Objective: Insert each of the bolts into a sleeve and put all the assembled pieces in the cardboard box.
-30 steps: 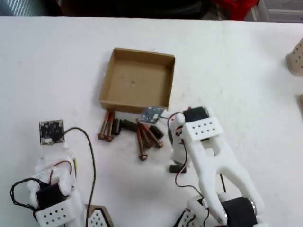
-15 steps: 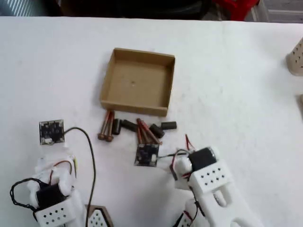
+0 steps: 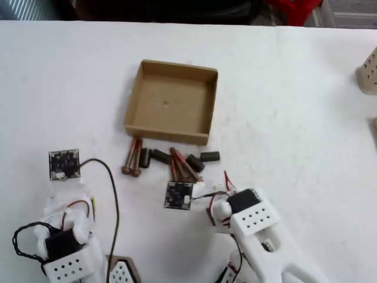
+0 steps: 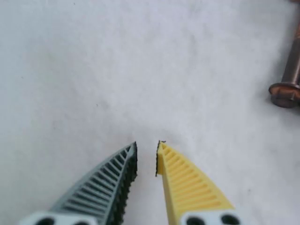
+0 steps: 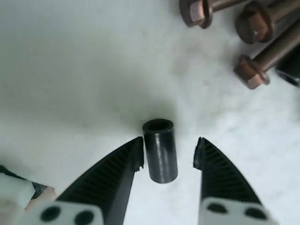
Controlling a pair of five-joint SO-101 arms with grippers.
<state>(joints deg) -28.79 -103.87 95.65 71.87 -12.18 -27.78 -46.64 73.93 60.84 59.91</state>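
Observation:
The cardboard box (image 3: pixel 171 100) stands open-topped at the table's middle. In front of it lie copper bolts (image 3: pixel 132 156) in two bunches, the second bunch (image 3: pixel 179 166) mixed with black sleeves (image 3: pixel 210 156). Nearer the front edge, my right arm (image 3: pixel 253 221) covers another sleeve. In the right wrist view this black sleeve (image 5: pixel 161 151) lies on the table between the fingers of my right gripper (image 5: pixel 168 152), which is open and not touching it; bolt heads (image 5: pixel 248 75) lie beyond. My left gripper (image 4: pixel 146 150) rests low over bare table, tips almost together, holding nothing, with a bolt head (image 4: pixel 285 93) off to one side.
The left arm (image 3: pixel 65 247) sits at the near left with its camera board (image 3: pixel 63 164) and a black cable (image 3: pixel 112 194). A beige perforated object (image 3: pixel 368 71) stands at the far right edge. White tabletop surrounds the box.
The right arm has pulled back from the pile toward the near edge and lowered, so its gripper now straddles the lone sleeve. The left arm has not moved.

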